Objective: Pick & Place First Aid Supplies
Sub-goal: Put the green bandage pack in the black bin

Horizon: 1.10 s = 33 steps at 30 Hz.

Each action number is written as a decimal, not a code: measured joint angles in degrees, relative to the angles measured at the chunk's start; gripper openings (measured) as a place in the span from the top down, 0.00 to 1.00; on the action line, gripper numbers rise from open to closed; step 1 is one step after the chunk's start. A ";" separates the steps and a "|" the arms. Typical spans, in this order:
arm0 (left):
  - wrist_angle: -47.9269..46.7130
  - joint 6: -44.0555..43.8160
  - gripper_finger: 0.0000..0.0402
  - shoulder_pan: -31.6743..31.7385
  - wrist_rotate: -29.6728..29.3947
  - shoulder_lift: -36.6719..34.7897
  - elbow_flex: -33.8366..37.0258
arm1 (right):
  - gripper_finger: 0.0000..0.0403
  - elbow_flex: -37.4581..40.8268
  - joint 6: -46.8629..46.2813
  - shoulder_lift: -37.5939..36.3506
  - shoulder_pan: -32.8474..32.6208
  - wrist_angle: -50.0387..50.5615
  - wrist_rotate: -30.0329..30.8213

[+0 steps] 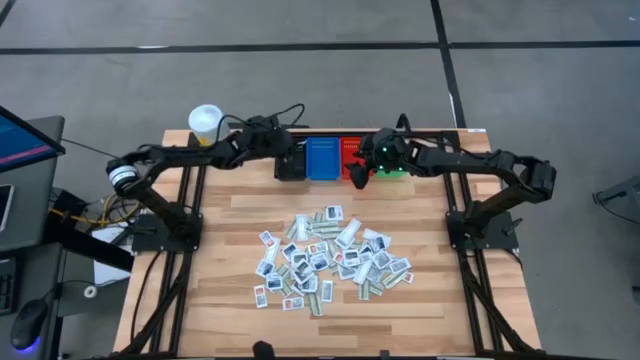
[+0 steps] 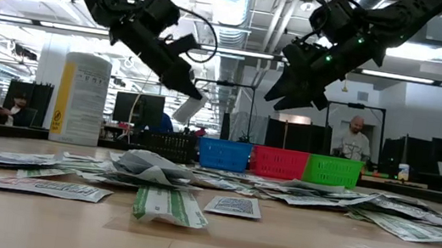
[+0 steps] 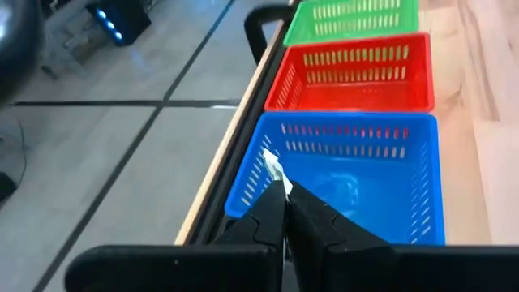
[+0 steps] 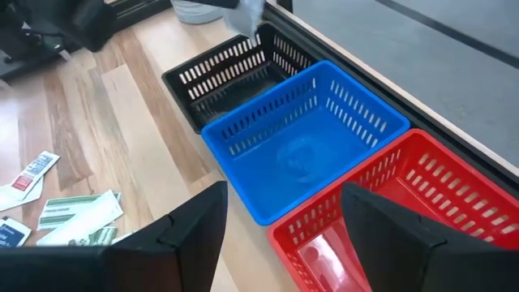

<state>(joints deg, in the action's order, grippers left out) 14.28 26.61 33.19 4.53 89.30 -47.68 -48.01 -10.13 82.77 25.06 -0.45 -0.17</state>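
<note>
first aid packets lie heaped mid-table, near side. left gripper pinches one packet shut, hanging at the blue bin's left rim by the black bin. right gripper gapes empty above the red bin.

The high camera is looking straight down on the whole table. The low one is looking level across it, toward the bins. Both wrist cameras are looking down closely on the blue bin, sharing it.
</note>
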 joint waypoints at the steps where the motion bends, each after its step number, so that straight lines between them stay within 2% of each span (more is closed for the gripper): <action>1: 0.00 0.00 0.98 -0.02 0.00 0.41 0.00 | 0.42 0.00 0.00 0.00 0.00 0.00 0.00; 7: 0.21 0.11 0.96 -0.04 -3.45 1.26 0.00 | 0.42 0.00 0.00 0.00 0.02 0.00 0.00; 13: 0.23 0.14 0.87 -0.02 -9.69 1.02 0.00 | 0.42 0.00 0.00 0.00 0.02 0.00 0.00; 19: 0.13 -1.28 0.77 -0.29 -10.07 1.02 0.00 | 0.42 0.00 -1.08 0.00 0.02 -0.01 0.00; 25: -1.63 -8.24 0.73 -0.32 -10.08 0.47 0.00 | 0.42 0.00 -1.92 0.00 0.02 -0.02 0.00; 28: -4.40 -12.45 0.74 -0.57 -10.09 -1.50 0.00 | 0.42 0.00 -1.95 0.00 0.02 0.00 -0.37; 33: -8.98 -17.00 0.74 -1.52 -10.07 -8.01 0.00 | 0.42 0.00 -1.95 0.00 -0.04 0.06 -4.87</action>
<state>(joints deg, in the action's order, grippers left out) 5.30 9.61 31.67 -5.54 81.29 -47.68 -48.01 -12.08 82.76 25.02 -0.39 -5.03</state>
